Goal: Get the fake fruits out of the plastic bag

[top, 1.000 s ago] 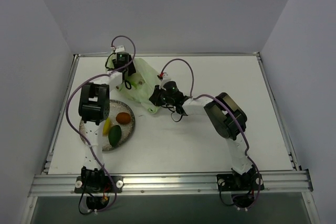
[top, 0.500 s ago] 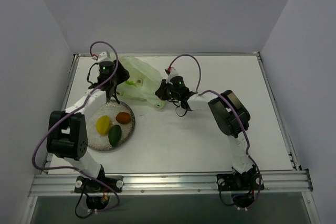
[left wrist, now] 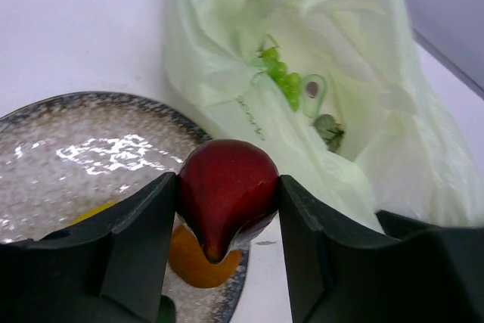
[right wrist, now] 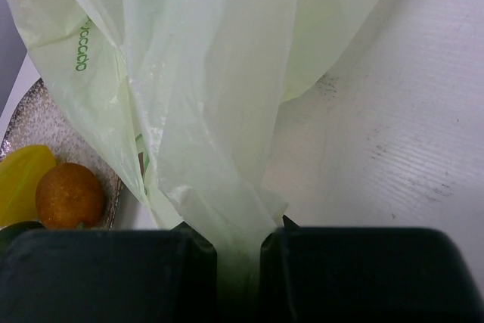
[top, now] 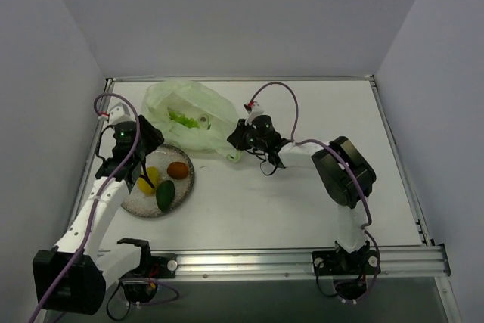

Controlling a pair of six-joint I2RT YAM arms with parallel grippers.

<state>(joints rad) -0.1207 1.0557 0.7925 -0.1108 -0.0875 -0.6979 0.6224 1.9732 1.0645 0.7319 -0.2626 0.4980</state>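
while the right gripper [right wrist: 238, 262] is pinched tight on a gathered fold of the plastic bag [right wrist: 204, 111], pinning it, the left gripper [left wrist: 227, 213] stands about half open around a dark red fruit [left wrist: 227, 187], fingers pressed to both its sides, high above the plate [left wrist: 83, 149] near its edge. this looks like the drop-off step: next, lower it onto a bare spot beside the orange fruit [left wrist: 198, 268], release, then reach for the light green bunch [left wrist: 283, 81] inside the bag.
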